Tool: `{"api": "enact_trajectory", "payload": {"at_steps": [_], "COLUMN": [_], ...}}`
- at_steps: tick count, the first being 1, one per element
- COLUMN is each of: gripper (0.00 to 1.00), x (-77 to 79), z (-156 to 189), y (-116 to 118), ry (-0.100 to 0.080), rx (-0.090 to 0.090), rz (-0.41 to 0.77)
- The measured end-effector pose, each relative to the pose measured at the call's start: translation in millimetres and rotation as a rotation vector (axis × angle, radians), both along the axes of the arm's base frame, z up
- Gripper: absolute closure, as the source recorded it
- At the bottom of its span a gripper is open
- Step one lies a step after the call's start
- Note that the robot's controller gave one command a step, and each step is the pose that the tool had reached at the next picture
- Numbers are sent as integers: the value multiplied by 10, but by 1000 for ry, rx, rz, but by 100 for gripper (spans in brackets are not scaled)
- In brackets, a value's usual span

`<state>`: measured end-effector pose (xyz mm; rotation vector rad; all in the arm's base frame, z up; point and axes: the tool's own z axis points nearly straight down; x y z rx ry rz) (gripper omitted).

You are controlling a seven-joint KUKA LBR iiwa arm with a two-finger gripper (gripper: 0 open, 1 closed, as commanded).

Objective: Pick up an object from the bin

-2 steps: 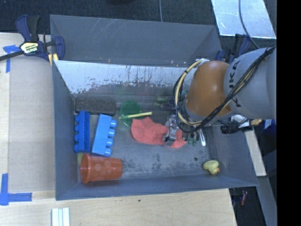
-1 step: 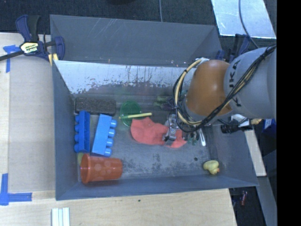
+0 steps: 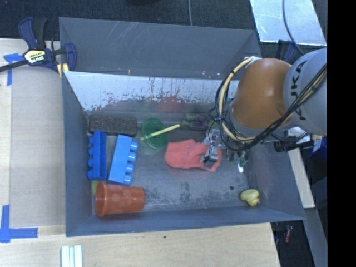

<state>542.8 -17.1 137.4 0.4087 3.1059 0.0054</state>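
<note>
The gripper (image 3: pixel 211 152) sat low at a red lump (image 3: pixel 186 153) in the middle of the bin (image 3: pixel 183 196). Nothing looked lifted yet, and I could not tell how open the gripper was.

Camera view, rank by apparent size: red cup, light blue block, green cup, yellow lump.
1. red cup and light blue block, too close to rank
2. green cup
3. yellow lump

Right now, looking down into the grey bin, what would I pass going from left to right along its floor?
Along the floor: dark blue studded plastic brick → light blue studded plastic brick → green see-through plastic cup → red soft crumpled lump → small yellow rounded piece.
</note>
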Motion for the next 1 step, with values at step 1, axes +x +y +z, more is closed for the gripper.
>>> {"api": "enact_trajectory", "payload": {"at_steps": [1], "gripper": [100], "x": [-19], "z": [691], "y": [-10], "ry": [0], "rx": [0], "rz": [3]}}
